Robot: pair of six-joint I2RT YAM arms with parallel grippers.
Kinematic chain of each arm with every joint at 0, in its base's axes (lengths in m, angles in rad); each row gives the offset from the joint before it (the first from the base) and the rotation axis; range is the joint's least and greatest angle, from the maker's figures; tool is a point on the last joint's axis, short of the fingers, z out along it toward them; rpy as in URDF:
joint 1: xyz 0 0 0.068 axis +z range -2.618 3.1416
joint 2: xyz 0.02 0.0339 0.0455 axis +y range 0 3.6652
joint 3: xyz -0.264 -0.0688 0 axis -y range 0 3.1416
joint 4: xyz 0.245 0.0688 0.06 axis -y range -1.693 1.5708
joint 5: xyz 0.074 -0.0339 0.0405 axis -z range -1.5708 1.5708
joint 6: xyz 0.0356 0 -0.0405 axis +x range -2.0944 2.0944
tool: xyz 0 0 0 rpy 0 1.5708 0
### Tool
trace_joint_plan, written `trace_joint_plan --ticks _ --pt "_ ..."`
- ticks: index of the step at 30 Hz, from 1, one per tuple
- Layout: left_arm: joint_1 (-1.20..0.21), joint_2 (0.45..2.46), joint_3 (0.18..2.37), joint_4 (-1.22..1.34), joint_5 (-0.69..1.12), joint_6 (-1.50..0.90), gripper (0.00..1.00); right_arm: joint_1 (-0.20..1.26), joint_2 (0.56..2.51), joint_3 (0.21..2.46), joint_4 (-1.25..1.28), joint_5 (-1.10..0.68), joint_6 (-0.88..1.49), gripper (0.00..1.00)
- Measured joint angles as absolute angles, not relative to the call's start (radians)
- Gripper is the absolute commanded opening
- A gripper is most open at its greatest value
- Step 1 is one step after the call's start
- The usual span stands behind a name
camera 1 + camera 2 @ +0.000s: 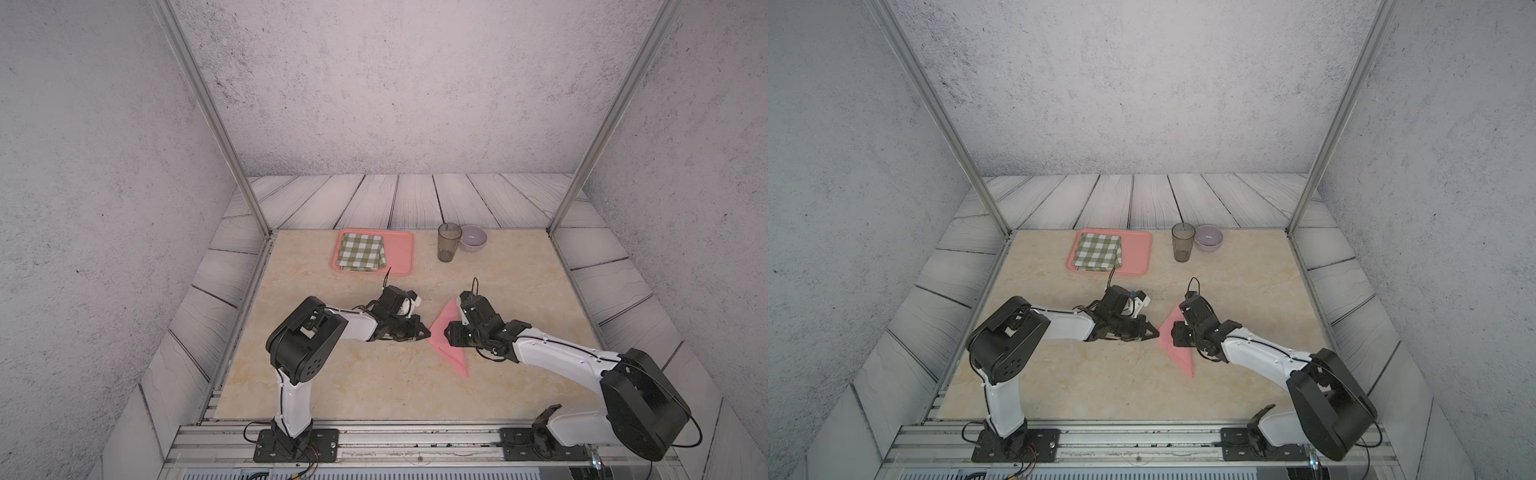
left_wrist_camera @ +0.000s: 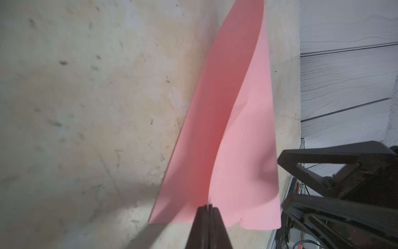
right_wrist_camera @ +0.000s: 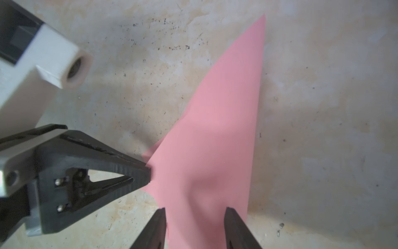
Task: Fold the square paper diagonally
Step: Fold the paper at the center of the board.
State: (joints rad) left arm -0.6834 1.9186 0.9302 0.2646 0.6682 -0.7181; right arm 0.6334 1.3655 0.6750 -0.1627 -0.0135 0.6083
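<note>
The square paper (image 1: 448, 325) (image 1: 1183, 360) lies on the beige table as a pink triangle, doubled over, its upper layer bulging loosely (image 2: 243, 138). My left gripper (image 1: 428, 332) (image 1: 1158, 332) (image 2: 208, 207) is shut on the paper's left corner, where the layers meet. In the right wrist view, the left gripper's tip (image 3: 148, 172) touches that corner. My right gripper (image 1: 452, 332) (image 1: 1177, 334) (image 3: 195, 210) is open and points down over the middle of the paper (image 3: 217, 129), one finger on each side of a pink strip. Its wrist hides part of the sheet in both top views.
A salmon-pink tray (image 1: 400, 253) (image 1: 1136, 251) with a folded green-and-white checked cloth (image 1: 360, 251) sits at the back left. A dark tumbler (image 1: 449, 242) and a pale bowl (image 1: 473, 237) stand at the back right. Metal frame posts rise at the table's far corners.
</note>
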Motion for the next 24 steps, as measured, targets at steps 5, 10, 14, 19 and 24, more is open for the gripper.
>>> trace_joint_plan --ticks 5,10,14,19,24 --pt "-0.675 1.921 0.952 0.24 0.67 -0.708 0.0 0.633 1.395 0.67 -0.143 -0.007 0.605 0.46" --pt "-0.673 1.936 0.958 0.235 0.67 -0.703 0.0 0.633 1.414 0.656 -0.12 -0.004 0.604 0.46" --pt "-0.669 1.953 0.958 0.234 0.67 -0.701 0.0 0.633 1.436 0.654 -0.106 -0.001 0.604 0.45" --pt "-0.667 1.971 0.958 0.236 0.674 -0.699 0.0 0.633 1.458 0.645 -0.088 0.0 0.605 0.44" --pt "-0.667 1.971 0.958 0.237 0.675 -0.699 0.06 0.633 1.473 0.629 -0.06 0.002 0.609 0.41"
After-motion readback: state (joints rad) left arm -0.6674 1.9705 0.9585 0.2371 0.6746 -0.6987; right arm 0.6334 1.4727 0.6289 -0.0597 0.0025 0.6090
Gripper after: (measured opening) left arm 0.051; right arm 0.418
